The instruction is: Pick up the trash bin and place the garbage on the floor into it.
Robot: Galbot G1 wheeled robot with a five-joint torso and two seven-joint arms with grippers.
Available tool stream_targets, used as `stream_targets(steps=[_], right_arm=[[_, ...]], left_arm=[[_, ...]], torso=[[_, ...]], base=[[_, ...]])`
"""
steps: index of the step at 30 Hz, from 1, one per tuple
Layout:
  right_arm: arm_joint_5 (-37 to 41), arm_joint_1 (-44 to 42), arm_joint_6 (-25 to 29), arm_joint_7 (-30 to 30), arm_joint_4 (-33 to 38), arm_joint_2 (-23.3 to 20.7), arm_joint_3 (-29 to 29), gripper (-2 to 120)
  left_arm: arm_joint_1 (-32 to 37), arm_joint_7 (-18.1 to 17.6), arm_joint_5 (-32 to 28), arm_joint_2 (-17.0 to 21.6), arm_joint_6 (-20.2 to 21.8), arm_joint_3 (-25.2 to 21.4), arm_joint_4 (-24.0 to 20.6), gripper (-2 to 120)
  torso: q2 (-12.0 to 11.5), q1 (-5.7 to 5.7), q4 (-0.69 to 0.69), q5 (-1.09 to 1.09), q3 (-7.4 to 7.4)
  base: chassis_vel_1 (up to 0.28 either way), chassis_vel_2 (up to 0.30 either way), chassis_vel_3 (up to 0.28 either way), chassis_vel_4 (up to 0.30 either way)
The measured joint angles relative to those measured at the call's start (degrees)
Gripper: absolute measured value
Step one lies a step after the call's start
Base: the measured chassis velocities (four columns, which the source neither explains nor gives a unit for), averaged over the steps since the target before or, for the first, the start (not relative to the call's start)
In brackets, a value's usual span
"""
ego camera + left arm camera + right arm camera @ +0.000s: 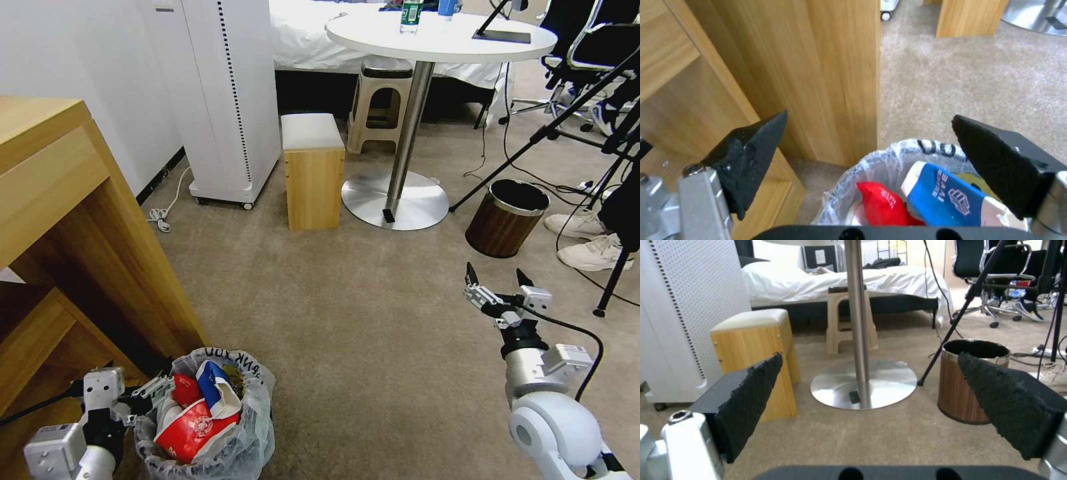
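With the trash bin [207,427] sitting on the floor [373,347] beside the wooden desk [73,253], I'm keeping my left gripper [143,390] at its near rim, jaws spread wide and holding nothing, probably for a rim grab or just after letting go. It's standing upright, long axis vertical, mouth facing up, garbage [197,417] stuffed inside: red and blue cups. I'm hovering my right gripper [499,285] wide open and empty over bare carpet, well apart from it.
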Motion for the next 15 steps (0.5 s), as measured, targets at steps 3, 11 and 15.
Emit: stream_targets(steps=[3, 11, 15], right_arm=[[-0.5, -0.2, 0.0, 0.0, 0.1, 0.6, 0.0, 100], [-2.1, 0.8, 0.1, 0.2, -2.0, 2.6, -0.4, 100], [-2.4, 1.2, 0.1, 0.4, -2.7, 3.3, -0.9, 100]], left_arm=[[-0.5, 0.0, -0.3, 0.4, 0.0, 0.1, 0.5, 98], [-2.5, -0.7, -2.6, 2.0, 0.1, -0.5, 2.6, 99], [-3.4, -0.7, -3.1, 2.6, -0.1, -0.6, 3.8, 99]], torso=[[0.0, 0.00, 0.00, 0.00, 0.00], [0.0, 0.00, 0.00, 0.01, 0.00], [0.0, 0.00, 0.00, 0.01, 0.00]], base=[[0.000, 0.000, 0.000, 0.000], [0.000, 0.000, 0.000, 0.000], [0.000, 0.000, 0.000, 0.000]])
